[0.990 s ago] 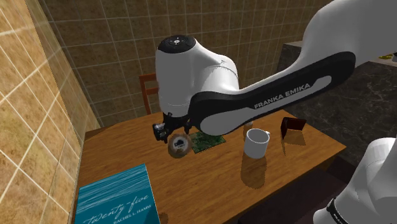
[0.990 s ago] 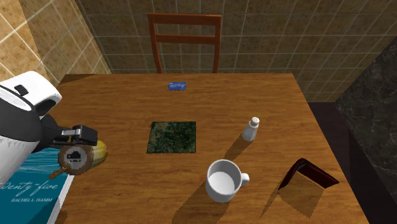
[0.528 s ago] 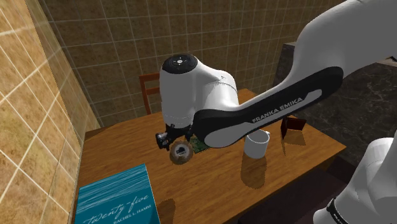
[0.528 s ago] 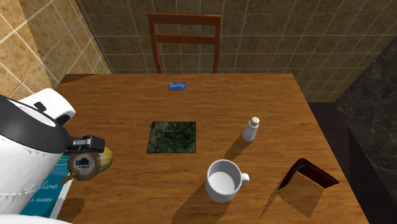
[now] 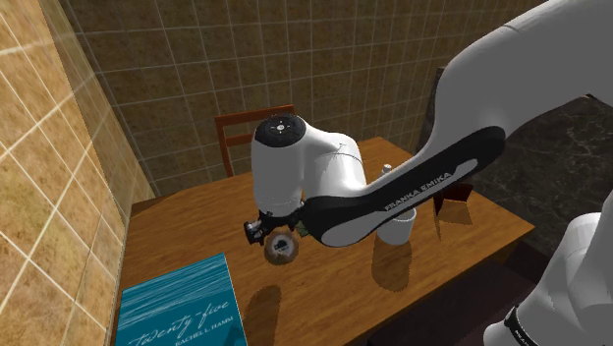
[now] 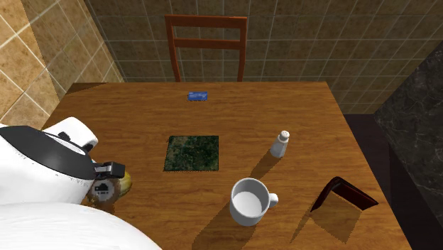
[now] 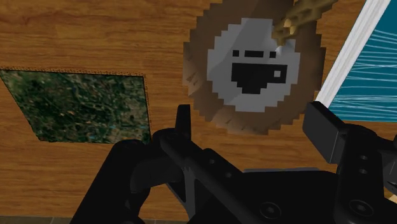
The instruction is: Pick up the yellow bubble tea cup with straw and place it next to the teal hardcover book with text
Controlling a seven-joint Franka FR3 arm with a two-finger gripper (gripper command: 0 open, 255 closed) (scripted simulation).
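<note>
The bubble tea cup (image 7: 251,70) has a brown rim, a grey lid with a black cup icon and a tan straw (image 7: 299,16); its yellowish side (image 6: 123,186) shows in the second exterior view. My black gripper (image 7: 254,121) is shut on the cup, one finger on each side. The cup (image 5: 281,246) hangs above the wooden table (image 5: 324,295) and casts a shadow below. The teal book (image 5: 177,310) with white script lies at the table's corner by the tiled wall, toward the shoulder view's lower left of the cup. In the wrist view the book's edge (image 7: 372,83) lies just beyond the cup.
A dark green mat (image 6: 192,153) lies mid-table. A white mug (image 6: 248,201), a small white shaker (image 6: 281,144), a brown folded wallet (image 6: 344,195) and a small blue item (image 6: 198,95) are spread over the table (image 6: 298,106). A wooden chair (image 6: 206,46) stands behind it.
The arm has lowered the cup a little toward the tabletop, down in the shoulder view. In the second exterior view the arm now covers the book.
</note>
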